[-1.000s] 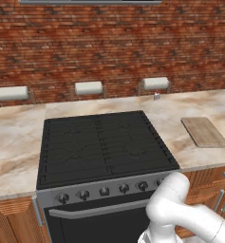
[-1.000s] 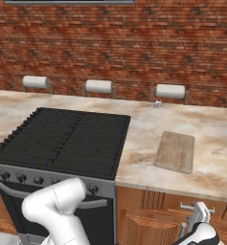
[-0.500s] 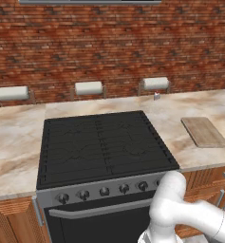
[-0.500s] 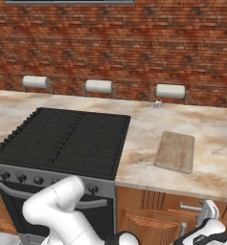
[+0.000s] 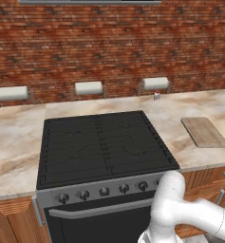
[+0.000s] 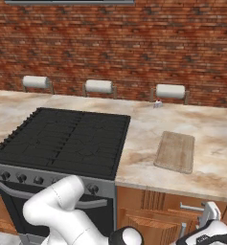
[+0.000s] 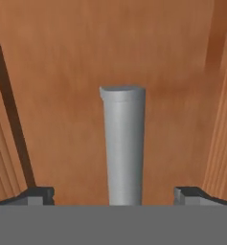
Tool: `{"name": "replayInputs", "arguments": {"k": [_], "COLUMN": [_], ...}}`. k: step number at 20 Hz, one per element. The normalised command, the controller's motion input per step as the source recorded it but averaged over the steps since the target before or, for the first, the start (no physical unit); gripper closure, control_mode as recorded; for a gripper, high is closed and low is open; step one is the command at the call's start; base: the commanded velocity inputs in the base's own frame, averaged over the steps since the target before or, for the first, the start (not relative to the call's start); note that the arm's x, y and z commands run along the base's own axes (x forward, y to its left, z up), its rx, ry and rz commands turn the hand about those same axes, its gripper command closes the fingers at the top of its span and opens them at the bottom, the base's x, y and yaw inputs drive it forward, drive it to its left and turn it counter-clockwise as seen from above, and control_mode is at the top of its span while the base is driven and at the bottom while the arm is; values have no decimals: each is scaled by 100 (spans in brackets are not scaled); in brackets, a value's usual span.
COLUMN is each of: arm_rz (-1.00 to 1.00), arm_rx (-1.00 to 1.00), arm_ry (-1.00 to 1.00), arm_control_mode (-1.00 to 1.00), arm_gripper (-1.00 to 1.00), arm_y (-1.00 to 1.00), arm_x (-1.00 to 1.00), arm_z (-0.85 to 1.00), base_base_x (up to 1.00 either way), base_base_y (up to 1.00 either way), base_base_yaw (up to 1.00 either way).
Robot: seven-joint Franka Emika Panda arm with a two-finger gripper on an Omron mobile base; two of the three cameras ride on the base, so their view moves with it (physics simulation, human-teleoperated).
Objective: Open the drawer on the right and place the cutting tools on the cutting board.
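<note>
My gripper is spread wide with nothing in it, and the grey handle of the drawer stands right between my two fingertips, not yet touched by either as far as I can tell. So I judge I am at the first step: lining up on the handle before pulling the drawer open. Next I should close on the bar and draw straight back along the drawer's travel (any sideways pull would likely slip me off the bar).

Seen from behind on the right, my hand sits low in front of the wood-grain cabinet, at the handle under the counter edge. The drawer looks shut, so the cutting tools are hidden from me; I cannot say how they lie.

Farther off and above, the board lies flat on the counter to the right of the stove, bare on top and well apart from my hand. Behind it, paper rolls hang along the brick wall
</note>
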Motion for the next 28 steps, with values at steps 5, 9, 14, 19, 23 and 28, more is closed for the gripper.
{"name": "replayInputs", "arguments": {"k": [5, 9, 14, 19, 23, 28], "arm_rz": [0, 0, 0, 0, 0, 0], "arm_rx": [0, 0, 0, 0, 0, 0], "arm_ry": [-23, -28, -24, -16, -8, -6], "arm_control_mode": [-100, -100, -100, -100, -100, -100], "arm_gripper": [-100, -100, -100, -100, -100, -100], "arm_y": [2, 0, 0, 0, 0, 0], "arm_x": [0, 0, 0, 0, 0, 0], "arm_z": [-40, -39, -50, -57, -58, -53], "base_base_x": [0, 0, 0, 0, 0, 0], "base_base_y": [0, 0, 0, 0, 0, 0], "base_base_yaw": [0, 0, 0, 0, 0, 0]}}
